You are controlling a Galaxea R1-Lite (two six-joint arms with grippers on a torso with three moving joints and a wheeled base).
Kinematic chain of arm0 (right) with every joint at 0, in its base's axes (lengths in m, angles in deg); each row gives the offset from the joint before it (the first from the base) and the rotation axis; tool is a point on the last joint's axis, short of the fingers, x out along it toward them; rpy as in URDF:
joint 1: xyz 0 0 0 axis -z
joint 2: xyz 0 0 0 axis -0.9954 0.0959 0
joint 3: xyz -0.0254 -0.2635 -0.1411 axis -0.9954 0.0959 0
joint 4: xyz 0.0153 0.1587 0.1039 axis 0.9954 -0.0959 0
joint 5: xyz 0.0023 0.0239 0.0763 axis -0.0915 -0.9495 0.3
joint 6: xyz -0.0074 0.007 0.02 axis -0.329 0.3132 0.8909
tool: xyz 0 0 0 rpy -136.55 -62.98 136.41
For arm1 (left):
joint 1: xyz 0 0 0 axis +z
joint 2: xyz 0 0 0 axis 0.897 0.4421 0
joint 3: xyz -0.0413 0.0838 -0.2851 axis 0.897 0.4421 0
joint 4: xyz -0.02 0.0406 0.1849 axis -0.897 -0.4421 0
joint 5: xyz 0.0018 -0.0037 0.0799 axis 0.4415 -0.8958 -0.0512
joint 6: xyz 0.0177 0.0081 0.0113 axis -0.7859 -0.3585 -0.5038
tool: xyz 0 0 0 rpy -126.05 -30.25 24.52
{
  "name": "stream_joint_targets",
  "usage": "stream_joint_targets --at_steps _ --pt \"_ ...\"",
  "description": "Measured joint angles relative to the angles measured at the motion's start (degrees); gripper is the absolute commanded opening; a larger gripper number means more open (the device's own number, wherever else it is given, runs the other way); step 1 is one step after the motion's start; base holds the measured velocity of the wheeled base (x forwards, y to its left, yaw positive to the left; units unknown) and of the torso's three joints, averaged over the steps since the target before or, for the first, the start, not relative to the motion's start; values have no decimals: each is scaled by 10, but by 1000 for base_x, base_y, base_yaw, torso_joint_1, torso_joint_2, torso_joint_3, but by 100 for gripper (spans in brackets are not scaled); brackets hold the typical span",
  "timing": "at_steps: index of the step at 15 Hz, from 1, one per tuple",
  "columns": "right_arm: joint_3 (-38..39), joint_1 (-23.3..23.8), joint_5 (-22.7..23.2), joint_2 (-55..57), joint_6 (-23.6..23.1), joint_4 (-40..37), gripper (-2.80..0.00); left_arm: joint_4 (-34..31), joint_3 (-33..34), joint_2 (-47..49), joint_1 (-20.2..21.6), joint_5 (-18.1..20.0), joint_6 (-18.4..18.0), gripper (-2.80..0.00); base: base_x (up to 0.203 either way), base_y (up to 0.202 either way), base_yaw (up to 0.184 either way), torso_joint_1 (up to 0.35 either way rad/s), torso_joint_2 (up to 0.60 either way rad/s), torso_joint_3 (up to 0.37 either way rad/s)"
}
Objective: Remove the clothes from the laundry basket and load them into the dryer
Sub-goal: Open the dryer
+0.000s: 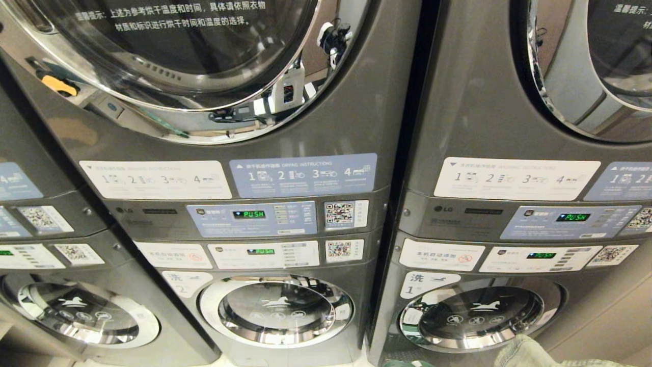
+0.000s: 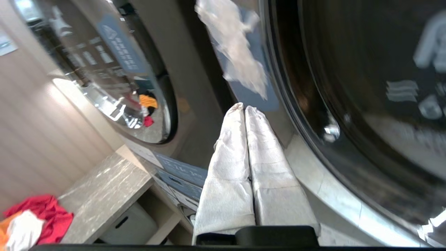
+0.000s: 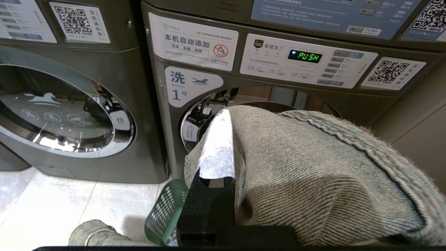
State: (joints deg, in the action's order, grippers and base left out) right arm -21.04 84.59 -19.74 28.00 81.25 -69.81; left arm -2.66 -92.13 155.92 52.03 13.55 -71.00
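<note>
Denim, grey-blue and heavy-looking, is the piece in play: the jeans (image 3: 313, 174) are draped over the right tool (image 3: 217, 146), covering all but one white-padded finger (image 3: 217, 150). So they're right on that tool, hanging low in front of the washer marked 1 (image 3: 195, 83), with the green basket (image 3: 163, 212) just below on the floor and more denim (image 3: 94, 235) lying beside it. In the head view only a corner of the jeans (image 1: 530, 351) shows at the bottom edge. The cloth hides most of the jaws, so whether they're actually pinching the denim I can't tell.

What could go wrong: the jeans look more slung over than clamped, so I'd guess a quick swing could slide them off onto the floor. Also the dryer door (image 1: 204, 56) up top looks closed in the head view, so nothing gets loaded until it opens.

The left tool (image 2: 244, 109) is up by a big round chrome-rimmed door (image 2: 331, 167), fingers pressed together with nothing between them, tips pointing along the rim. If it's meant to pull that door open, pressed-together fingers on a curved shiny rim could easily slip. Off to the side, red and orange clothes (image 2: 38, 216) sit next to a stone surface (image 2: 104, 188).
</note>
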Motion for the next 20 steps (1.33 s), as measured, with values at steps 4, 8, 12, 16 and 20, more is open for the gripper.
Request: stream_joint_targets --at_steps 4,8,12,16,20 --pt "0 0 0 0 0 0 -280 3 -59 38 -9 -26 -1 -280 0 0 0 0 0 0" --pt "0 0 0 0 -1 0 -280 3 -65 50 -11 -43 -2 -280 0 0 0 0 0 0" --pt "0 0 0 0 -1 0 -280 10 -66 56 -13 -79 0 0 0 0 0 0 0 0" --pt "0 0 0 0 -1 0 -280 11 -59 56 -8 -69 7 0 0 0 0 0 0 0" --pt "0 0 0 0 0 0 -280 14 -36 54 26 -73 63 0 0 0 0 0 0 0"
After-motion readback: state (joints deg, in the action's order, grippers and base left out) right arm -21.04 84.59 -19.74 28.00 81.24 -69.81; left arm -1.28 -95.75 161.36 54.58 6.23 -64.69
